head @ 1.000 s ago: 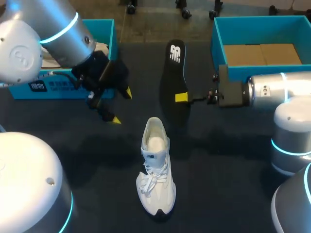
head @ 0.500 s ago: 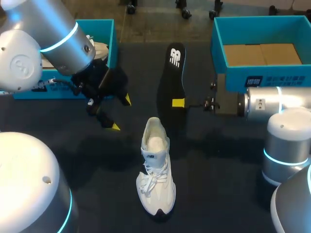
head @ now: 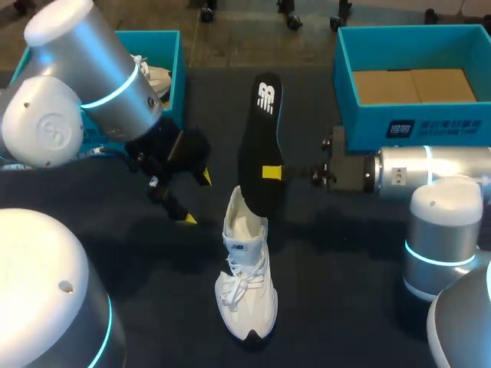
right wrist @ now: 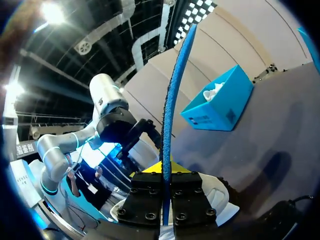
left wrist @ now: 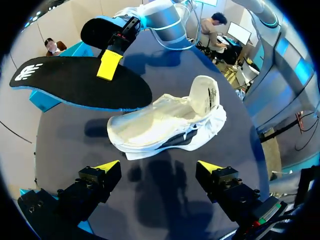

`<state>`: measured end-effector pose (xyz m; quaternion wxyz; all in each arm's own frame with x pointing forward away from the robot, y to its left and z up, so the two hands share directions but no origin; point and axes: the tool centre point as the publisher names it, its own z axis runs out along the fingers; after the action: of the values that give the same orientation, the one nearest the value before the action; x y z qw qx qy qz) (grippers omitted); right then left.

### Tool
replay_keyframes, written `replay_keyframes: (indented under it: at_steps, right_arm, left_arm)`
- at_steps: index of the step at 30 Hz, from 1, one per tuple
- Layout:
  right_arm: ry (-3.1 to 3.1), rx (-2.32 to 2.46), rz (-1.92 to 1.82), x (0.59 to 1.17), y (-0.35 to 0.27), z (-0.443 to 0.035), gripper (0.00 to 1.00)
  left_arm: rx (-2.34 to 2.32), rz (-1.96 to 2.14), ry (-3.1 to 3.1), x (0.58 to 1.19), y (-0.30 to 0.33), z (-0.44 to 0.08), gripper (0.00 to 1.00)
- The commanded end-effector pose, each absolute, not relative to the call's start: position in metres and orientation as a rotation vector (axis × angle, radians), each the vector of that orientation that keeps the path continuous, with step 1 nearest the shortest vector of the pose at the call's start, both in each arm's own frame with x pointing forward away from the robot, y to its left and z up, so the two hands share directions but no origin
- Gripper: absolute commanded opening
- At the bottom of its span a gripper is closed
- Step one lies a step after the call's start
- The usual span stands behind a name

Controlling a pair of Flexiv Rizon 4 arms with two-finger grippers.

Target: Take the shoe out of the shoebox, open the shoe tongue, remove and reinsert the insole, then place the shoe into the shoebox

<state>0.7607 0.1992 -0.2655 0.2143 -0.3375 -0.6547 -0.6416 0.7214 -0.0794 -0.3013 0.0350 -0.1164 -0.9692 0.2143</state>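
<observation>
Fingers of the left gripper gape empty, left of the one white shoe standing mid-table. One black insole hangs above its heel, pinched by the right gripper. Two blue boxes sit far back: left shoebox, right shoebox.

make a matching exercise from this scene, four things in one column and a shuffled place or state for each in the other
Things:
1. insole
2. shoe
3. left end effector
4. blue box at right

Places or states:
A. open, holding nothing
B. standing on its sole on the table
C. clamped in the right end effector, over the shoe's heel
D. brown cardboard inside

Pairs: 1-C, 2-B, 3-A, 4-D
</observation>
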Motion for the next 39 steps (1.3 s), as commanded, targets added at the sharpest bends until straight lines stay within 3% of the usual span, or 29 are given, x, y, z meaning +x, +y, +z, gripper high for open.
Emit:
replay_keyframes:
  at_steps: [1, 39]
  right_arm:
    - [-1.801, -0.919, -1.814, 0.763, 0.208, -0.272, 0.00]
    - [-1.828, -0.916, -1.847, 0.764, 0.227, -0.286, 0.00]
  left_arm:
    - [-0.350, 0.621, -2.968, 0.724, -0.079, -0.314, 1.00]
    - [-0.160, 0.609, -2.946, 0.721, -0.092, -0.351, 1.00]
